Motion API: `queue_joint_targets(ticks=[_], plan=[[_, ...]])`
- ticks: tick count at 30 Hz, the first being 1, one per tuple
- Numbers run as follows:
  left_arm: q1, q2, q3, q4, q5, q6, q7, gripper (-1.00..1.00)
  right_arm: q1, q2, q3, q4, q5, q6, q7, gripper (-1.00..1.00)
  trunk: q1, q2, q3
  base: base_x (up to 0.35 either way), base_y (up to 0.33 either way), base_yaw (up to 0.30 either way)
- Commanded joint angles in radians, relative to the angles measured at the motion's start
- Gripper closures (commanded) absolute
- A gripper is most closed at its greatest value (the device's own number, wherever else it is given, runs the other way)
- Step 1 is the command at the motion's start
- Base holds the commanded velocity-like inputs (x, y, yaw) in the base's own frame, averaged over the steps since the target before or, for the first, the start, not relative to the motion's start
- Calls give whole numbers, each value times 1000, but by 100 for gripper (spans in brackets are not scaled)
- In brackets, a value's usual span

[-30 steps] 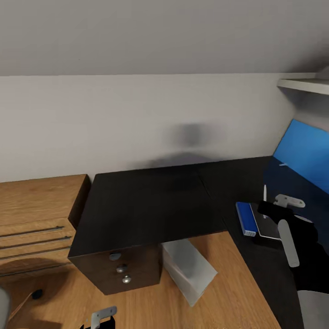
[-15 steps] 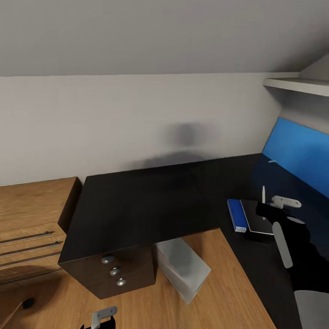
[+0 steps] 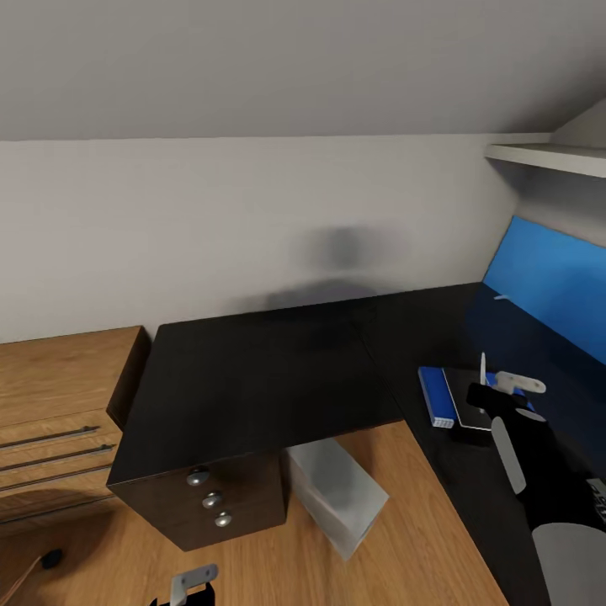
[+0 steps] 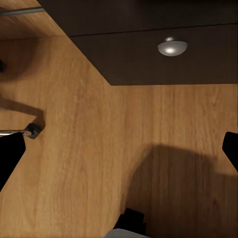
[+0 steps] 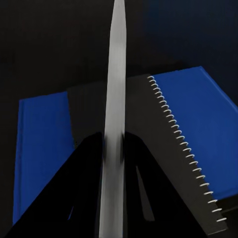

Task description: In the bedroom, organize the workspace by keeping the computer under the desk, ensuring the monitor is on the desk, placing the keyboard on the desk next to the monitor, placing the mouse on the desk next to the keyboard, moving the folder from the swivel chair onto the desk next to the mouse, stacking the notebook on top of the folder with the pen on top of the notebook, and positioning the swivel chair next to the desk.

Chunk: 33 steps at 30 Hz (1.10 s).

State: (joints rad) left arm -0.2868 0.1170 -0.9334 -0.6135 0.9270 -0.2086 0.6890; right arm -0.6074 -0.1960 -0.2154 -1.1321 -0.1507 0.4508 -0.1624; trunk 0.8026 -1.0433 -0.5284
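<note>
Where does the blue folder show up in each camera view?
Head view: the folder lies on the desk at right, its blue edge beside the right gripper.
Left wrist view: not in it.
Right wrist view: the folder spreads behind the held pen.
Shared landmark: the dark notebook on the folder.

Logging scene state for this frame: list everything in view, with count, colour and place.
desk: 1, black L-shaped top, against the wall.
drawer knobs: 3, silver, on the desk's front.
computer: 1, light grey, on the floor under the desk.
folder: 1, blue, flat on the desk's right wing.
notebook: 1, dark, spiral-bound, on the folder.
pen: 1, silver-grey, held above the notebook.
wooden chest: 1, left of the desk.
shelf: 1, white, upper right.
blue panel: 1, behind the desk's right wing.
right gripper: shut on the pen.
left gripper: low, over the floor.
</note>
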Motion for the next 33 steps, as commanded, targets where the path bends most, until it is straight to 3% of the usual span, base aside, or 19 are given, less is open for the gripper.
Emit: queue_joint_targets(ticks=[1,9,10,14,15,17,18,20,22,28,33], plan=[[-2,1,-8,-2,10,-6,5,-100,-2,0,1,1,-12,2,-6,100,0,-1,-1,0,0,0],[-2,-3,-9,9,10,-5,2,-100,-30,0,1,35,-13,0,-7,100,0,-1,-1,0,0,0],[-2,-21,-9,29,10,-5,-1,-100,-110,-2,1,107,-12,4,-8,100,0,-1,-1,0,0,0],[-2,-38,-8,63,9,-6,-2,-100,-228,-4,1,247,-8,1,-9,100,0,-1,-1,0,0,0],[-2,-43,-8,74,9,-6,-3,-100,-285,-4,1,328,4,-2,-9,100,0,-1,-1,0,0,0],[-2,-46,-7,81,8,-6,-3,-100,-345,-4,1,414,28,-9,-9,100,0,-1,-1,0,0,0],[-2,-48,-7,83,8,-6,-3,-100,-375,-4,1,457,43,-15,-9,100,0,-1,-1,0,0,0],[-2,-50,-5,89,6,-7,-3,-100,-489,-2,0,618,138,-57,-11,100,0,-1,-1,0,0,0],[-2,-50,-4,91,5,-7,-3,-100,-532,-1,0,688,181,-73,-19,100,0,-1,-1,0,0,0],[-2,-51,-1,93,4,-8,-3,-100,-574,0,-3,830,221,-96,-116,100,0,-1,-1,0,0,0],[-2,-50,4,93,4,-8,-3,-100,-576,-5,-4,858,226,-101,-125,100,0,-1,-1,0,0,0]])
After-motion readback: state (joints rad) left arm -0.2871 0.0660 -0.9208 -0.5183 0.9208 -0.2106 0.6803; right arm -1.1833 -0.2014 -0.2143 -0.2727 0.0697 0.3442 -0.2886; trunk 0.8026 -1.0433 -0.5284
